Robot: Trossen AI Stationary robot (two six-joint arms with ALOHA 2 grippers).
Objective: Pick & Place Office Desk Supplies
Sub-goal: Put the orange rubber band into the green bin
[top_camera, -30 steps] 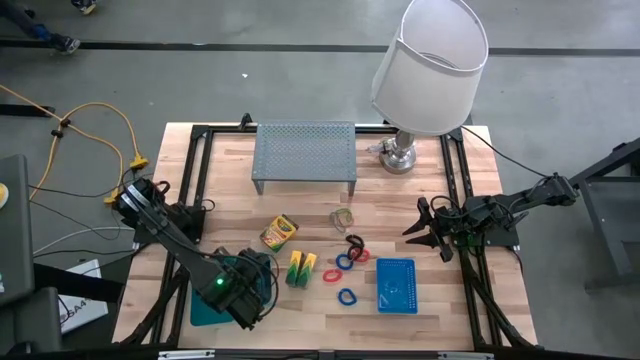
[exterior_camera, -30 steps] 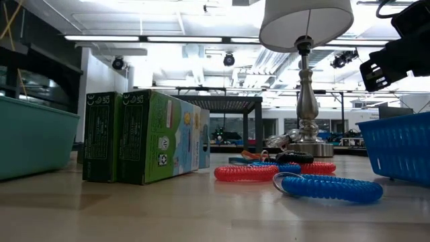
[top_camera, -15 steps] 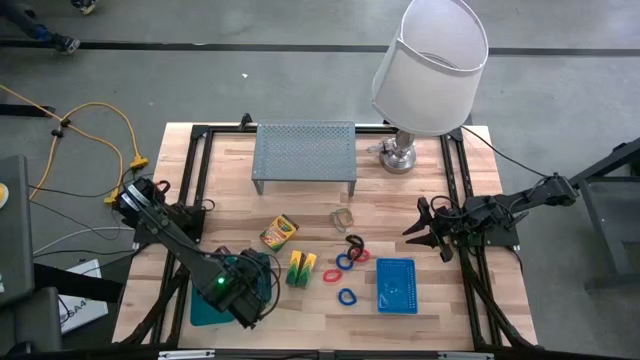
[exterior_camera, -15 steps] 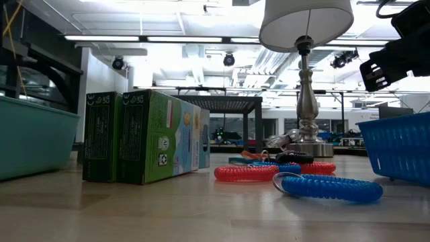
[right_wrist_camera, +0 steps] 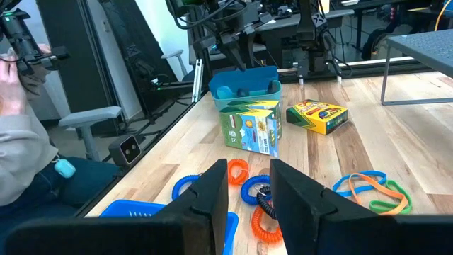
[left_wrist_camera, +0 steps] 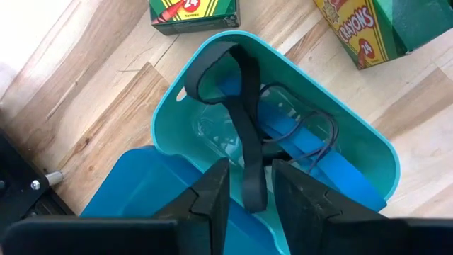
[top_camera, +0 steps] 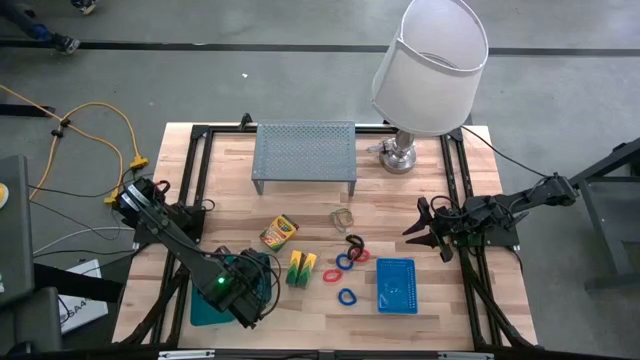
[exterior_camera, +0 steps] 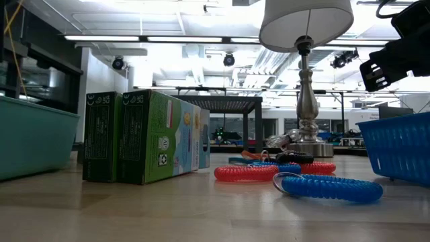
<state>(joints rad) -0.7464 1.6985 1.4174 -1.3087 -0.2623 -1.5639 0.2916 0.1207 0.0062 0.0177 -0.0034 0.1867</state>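
Note:
My left gripper (left_wrist_camera: 251, 166) hovers over the teal tray (left_wrist_camera: 173, 106) at the table's near left (top_camera: 203, 308), part open over a black band loop (left_wrist_camera: 237, 92). Inside the tray lie a blue piece and a thin black cord. The crayon box (top_camera: 279, 232) lies flat mid-table, and the yellow-green blocks (top_camera: 301, 268) stand just right of the tray. Red and blue coil loops (top_camera: 345, 270) and a black one (top_camera: 354, 243) rest beside the blue mesh basket (top_camera: 397, 285). My right gripper (top_camera: 425, 232) waits open above the table's right side. My left gripper has let go of the black band loop, its two fingers apart on either side of one end, coming from above and pointing down. The loop lies below the fingers in the teal tray, and its far bend (left_wrist_camera: 212, 62) reaches the tray's rim.
The grey perforated riser shelf (top_camera: 304, 156) and the lamp (top_camera: 425, 70) stand along the far edge. A small heap of thin rubber bands (top_camera: 342, 217) lies mid-table. A person sits beyond the table's left side in the right wrist view (right_wrist_camera: 21, 142). Black frame rails run along both table sides.

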